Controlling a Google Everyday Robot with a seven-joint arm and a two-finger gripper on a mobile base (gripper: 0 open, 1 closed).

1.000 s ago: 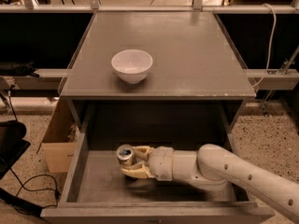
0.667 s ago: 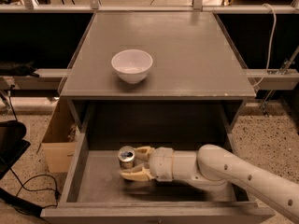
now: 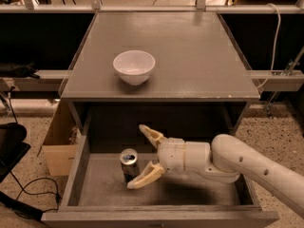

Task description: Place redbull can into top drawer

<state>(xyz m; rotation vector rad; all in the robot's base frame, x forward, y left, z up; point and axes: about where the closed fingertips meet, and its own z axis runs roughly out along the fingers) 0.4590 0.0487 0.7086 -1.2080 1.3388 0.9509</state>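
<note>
white bowl (image 3: 134, 66) on grey cabinet (image 3: 199, 51)

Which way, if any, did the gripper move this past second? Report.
Yes. The gripper spread its fingers off the redbull can, edging right along the top drawer.

Cabinet top (image 3: 199, 56): bowl (image 3: 134, 66), approx. mid-left; gripper (image 3: 137, 156) in drawer (image 3: 161, 216).

Lab-like workroom: metal rails (image 3: 152, 7), loose cables (image 3: 21, 207), cardboard box (image 3: 59, 148), speckled floor (image 3: 280, 125); claw (image 3: 135, 156) spread inside top drawer (image 3: 156, 217)
</note>
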